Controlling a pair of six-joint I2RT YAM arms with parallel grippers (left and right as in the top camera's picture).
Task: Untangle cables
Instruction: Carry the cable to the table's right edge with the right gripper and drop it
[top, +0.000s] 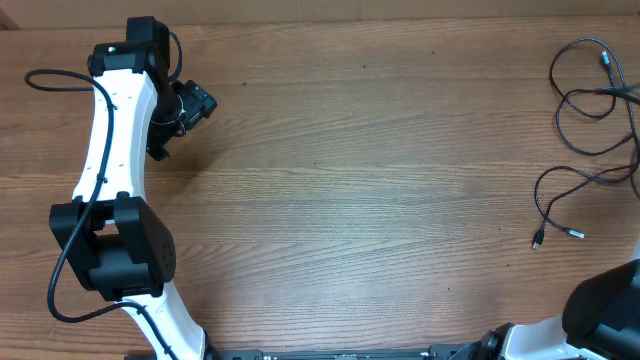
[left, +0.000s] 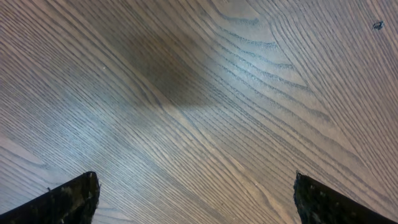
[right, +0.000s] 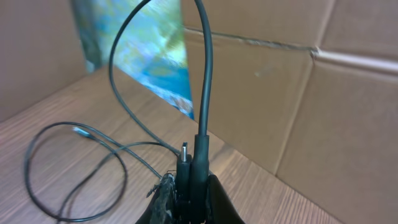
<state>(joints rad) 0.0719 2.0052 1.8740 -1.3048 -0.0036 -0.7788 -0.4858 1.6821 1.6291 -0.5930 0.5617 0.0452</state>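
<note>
Several thin black cables (top: 590, 100) lie in loose tangled loops at the table's far right edge, with small plug tips (top: 537, 243) pointing toward the front. In the right wrist view my right gripper (right: 191, 183) is shut on two black plug ends of a cable (right: 202, 74), which arches up and over; a silver tip (right: 184, 149) sticks out above the fingers. More cable loops (right: 62, 168) lie on the wood behind it. My left gripper (top: 182, 112) is far off at the back left, open (left: 196, 199) over bare wood.
The wooden table (top: 380, 180) spans the view. Cardboard walls (right: 298, 93) stand close behind the right gripper, with a blue printed sheet (right: 149, 56) against them. The right arm's base (top: 610, 310) shows at the front right corner.
</note>
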